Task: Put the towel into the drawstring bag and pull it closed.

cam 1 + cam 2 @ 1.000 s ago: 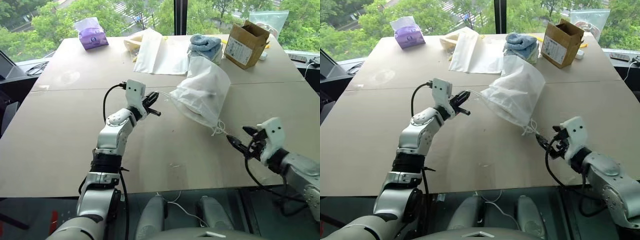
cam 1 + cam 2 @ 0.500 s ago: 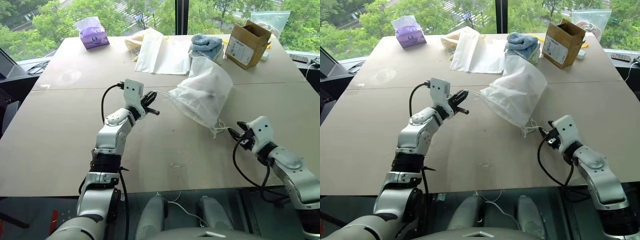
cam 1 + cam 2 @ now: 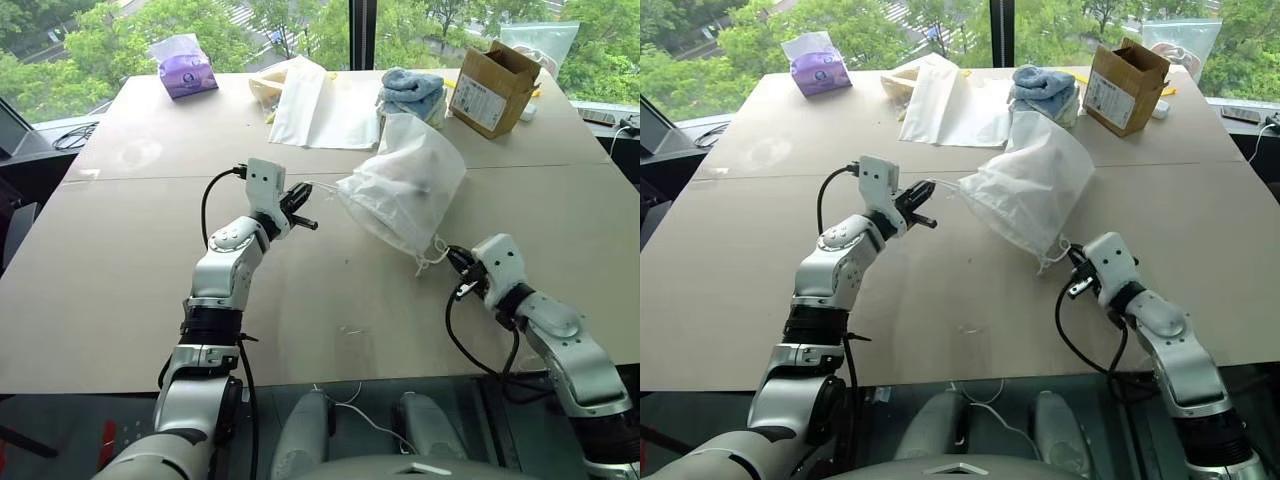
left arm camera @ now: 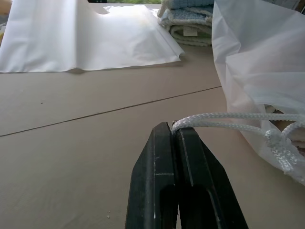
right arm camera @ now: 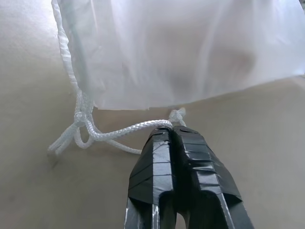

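Note:
The white drawstring bag lies bulging in the middle of the table, its mouth toward me. The towel is hidden; a dim bulge shows through the bag's fabric. My left gripper is shut on a white cord that runs taut to the bag's left side. My right gripper is shut on the other cord, close to its knotted loops at the bag's near right corner. In the head views the left gripper is left of the bag and the right gripper is just in front of it.
Flat white bags and a pile of blue and pale towels lie behind the drawstring bag. A cardboard box stands at the back right and a purple tissue pack at the back left. The table's front edge is near.
My right gripper has moved in toward the bag's near corner, rolled its wrist and shut on the cord. The left gripper has kept still, holding its cord.

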Available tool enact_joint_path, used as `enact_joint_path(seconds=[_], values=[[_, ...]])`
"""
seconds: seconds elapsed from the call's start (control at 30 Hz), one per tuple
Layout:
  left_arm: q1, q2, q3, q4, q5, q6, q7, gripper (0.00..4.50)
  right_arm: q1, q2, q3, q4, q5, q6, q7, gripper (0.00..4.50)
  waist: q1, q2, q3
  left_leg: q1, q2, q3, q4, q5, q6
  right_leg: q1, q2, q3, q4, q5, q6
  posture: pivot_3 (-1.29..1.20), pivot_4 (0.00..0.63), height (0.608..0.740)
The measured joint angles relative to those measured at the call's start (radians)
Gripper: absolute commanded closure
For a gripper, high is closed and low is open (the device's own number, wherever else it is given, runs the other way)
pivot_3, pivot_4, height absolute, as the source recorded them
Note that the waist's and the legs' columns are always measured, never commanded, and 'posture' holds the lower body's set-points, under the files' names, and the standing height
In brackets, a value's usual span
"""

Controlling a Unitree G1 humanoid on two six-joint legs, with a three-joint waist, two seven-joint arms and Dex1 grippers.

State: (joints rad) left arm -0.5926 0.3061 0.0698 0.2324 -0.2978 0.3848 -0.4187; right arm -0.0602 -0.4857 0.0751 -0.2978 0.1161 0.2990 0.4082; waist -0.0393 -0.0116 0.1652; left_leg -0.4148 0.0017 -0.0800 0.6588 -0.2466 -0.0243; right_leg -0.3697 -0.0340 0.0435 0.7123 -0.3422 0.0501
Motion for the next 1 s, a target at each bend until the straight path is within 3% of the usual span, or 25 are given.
enact_joint_path(seconds=[0.03, 0.07, 0.13, 0.2, 0.47, 0.53, 0.67, 0.9, 1.0], values=[[0.0, 0.0, 0.0, 0.0, 0.0, 0.0, 0.0, 4.5, 0.0, 0.0, 0.0, 0.0, -0.004, 0.001, 0.002, 3.7, 0.0, 0.0, 0.0, 0.0, 0.0, 0.0, 0.0, 0.0, 0.0, 0.0, 0.0, 0.0, 0.0, 0.0, 0.0, 0.0, 0.15, 0.74], [0.0, -0.001, 0.0, 0.0, 0.001, 0.001, 0.0, 4.5, 0.0, 0.0, -0.001, 0.0, 0.0, 0.007, 0.013, 3.06, 0.0, 0.0, 0.0, 0.0, 0.0, 0.0, 0.0, 0.0, 0.0, 0.0, 0.0, 0.0, 0.0, 0.0, 0.0, 0.0, 0.15, 0.74], [0.0, -0.002, 0.0, 0.0, 0.001, 0.001, 0.0, 4.5, 0.003, 0.0, -0.001, 0.0, 0.001, 0.008, 0.021, 2.48, 0.0, 0.0, 0.0, 0.0, 0.0, 0.0, 0.0, 0.0, 0.0, 0.0, 0.0, 0.0, 0.0, 0.0, 0.0, 0.0, 0.15, 0.74], [0.0, -0.002, 0.0, 0.0, 0.001, 0.001, 0.0, 4.5, 0.006, 0.0, -0.001, 0.001, -0.027, 0.002, 0.009, 1.56, 0.0, 0.0, 0.0, 0.0, 0.0, 0.0, 0.0, 0.0, 0.0, 0.0, 0.0, 0.0, 0.0, 0.0, 0.0, 0.0, 0.15, 0.74], [-0.01, -0.004, 0.0, 0.0, 0.001, 0.001, 0.0, 4.5, -0.014, 0.059, -0.007, 0.03, -0.065, -0.046, -0.033, 1.56, -0.001, 0.0, 0.0, 0.0, 0.0, 0.0, 0.0, 0.0, 0.0, 0.0, 0.0, 0.0, 0.0, 0.0, 0.0, 0.0, 0.15, 0.74], [-0.011, -0.004, 0.0, 0.0, 0.001, 0.001, 0.0, 4.5, -0.024, 0.078, -0.011, 0.039, -0.069, -0.063, -0.049, 2.36, -0.001, 0.0, 0.0, 0.0, 0.0, 0.0, 0.0, 0.0, 0.0, 0.0, 0.0, 0.0, 0.0, 0.0, 0.0, 0.0, 0.15, 0.74], [-0.011, -0.004, 0.0, 0.0, 0.001, 0.001, 0.0, 4.5, -0.028, 0.091, -0.023, 0.045, -0.07, -0.088, -0.064, 4.41, 0.0, 0.0, 0.0, 0.0, 0.0, 0.0, 0.0, 0.0, 0.0, 0.0, 0.0, 0.0, 0.0, 0.0, 0.0, 0.0, 0.15, 0.74], [-0.011, -0.004, 0.0, 0.0, 0.002, 0.001, 0.0, 4.5, -0.031, 0.105, -0.043, 0.072, -0.081, -0.129, -0.081, 4.47, -0.001, 0.0, 0.0, 0.0, 0.0, 0.0, 0.0, 0.0, 0.0, 0.0, 0.0, 0.0, 0.0, 0.0, 0.0, 0.0, 0.15, 0.74], [-0.011, -0.004, 0.001, 0.0, 0.003, -0.002, 0.0, 4.5, -0.072, 0.134, -0.091, 0.103, -0.118, -0.173, -0.17, 4.47, -0.002, 0.0, 0.0, 0.0, 0.0, 0.0, 0.001, 0.0, 0.0, 0.0, 0.0, 0.0, 0.001, 0.0, 0.0, 0.0, 0.15, 0.74]])
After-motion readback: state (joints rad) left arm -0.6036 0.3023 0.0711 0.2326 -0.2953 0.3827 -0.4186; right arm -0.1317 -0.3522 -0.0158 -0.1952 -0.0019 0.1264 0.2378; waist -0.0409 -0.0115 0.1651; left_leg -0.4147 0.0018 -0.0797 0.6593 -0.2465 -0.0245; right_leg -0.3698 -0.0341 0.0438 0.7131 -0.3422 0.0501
